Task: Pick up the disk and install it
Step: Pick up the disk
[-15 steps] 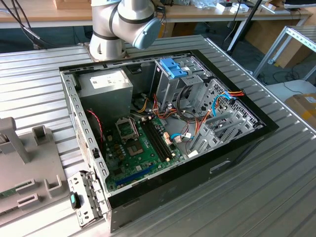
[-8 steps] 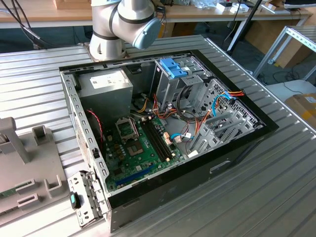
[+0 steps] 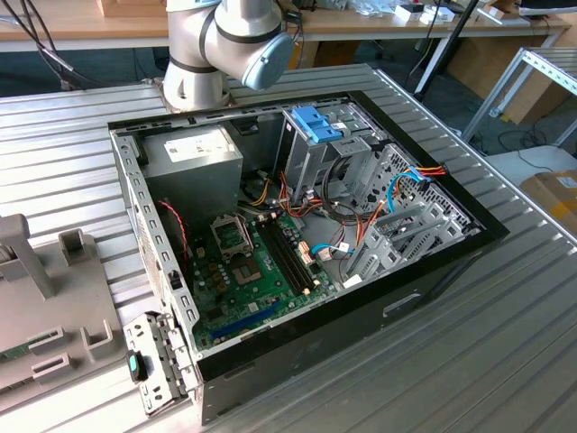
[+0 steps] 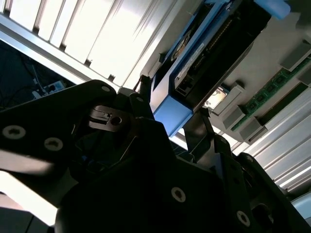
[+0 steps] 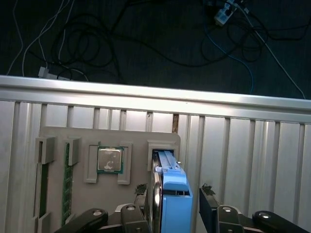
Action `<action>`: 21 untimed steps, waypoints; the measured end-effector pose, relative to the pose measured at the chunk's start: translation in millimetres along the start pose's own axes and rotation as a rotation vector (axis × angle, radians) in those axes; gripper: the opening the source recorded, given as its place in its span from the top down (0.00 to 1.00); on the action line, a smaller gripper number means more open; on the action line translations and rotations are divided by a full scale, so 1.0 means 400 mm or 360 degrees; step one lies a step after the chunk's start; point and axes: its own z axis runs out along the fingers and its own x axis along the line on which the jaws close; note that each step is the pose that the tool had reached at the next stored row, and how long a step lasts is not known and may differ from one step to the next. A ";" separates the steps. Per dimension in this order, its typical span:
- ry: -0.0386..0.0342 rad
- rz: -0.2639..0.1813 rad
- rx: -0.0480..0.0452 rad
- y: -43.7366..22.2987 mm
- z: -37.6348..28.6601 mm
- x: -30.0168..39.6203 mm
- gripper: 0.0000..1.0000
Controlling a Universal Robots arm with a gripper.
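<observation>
The disk [image 5: 171,194] stands on edge in a slot of a grey holder tray [image 5: 58,136]. Its bright blue carrier frame [image 4: 170,109] faces the camera and its grey metal side is seen beside that. In both wrist views my gripper [image 5: 173,190] straddles the disk, with one dark finger [image 5: 141,189] on one side and the other finger [image 5: 208,191] opposite. A thin strip of table shows between the blue frame and one finger, so the gripper is open around the disk.
The tray also holds a processor chip [image 5: 109,159] and memory sticks [image 5: 66,179]. In the exterior view the open computer case [image 3: 451,262] lies on the ribbed metal table, with a silver drive cage topped by a blue latch [image 3: 317,124]. The arm's base [image 3: 225,41] stands behind it.
</observation>
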 end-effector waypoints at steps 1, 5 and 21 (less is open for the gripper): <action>0.0000 0.0000 0.0000 0.000 0.000 0.000 0.46; 0.0000 0.0000 0.0000 -0.001 0.000 0.000 0.55; -0.0001 0.0057 0.0002 -0.003 0.000 0.000 0.63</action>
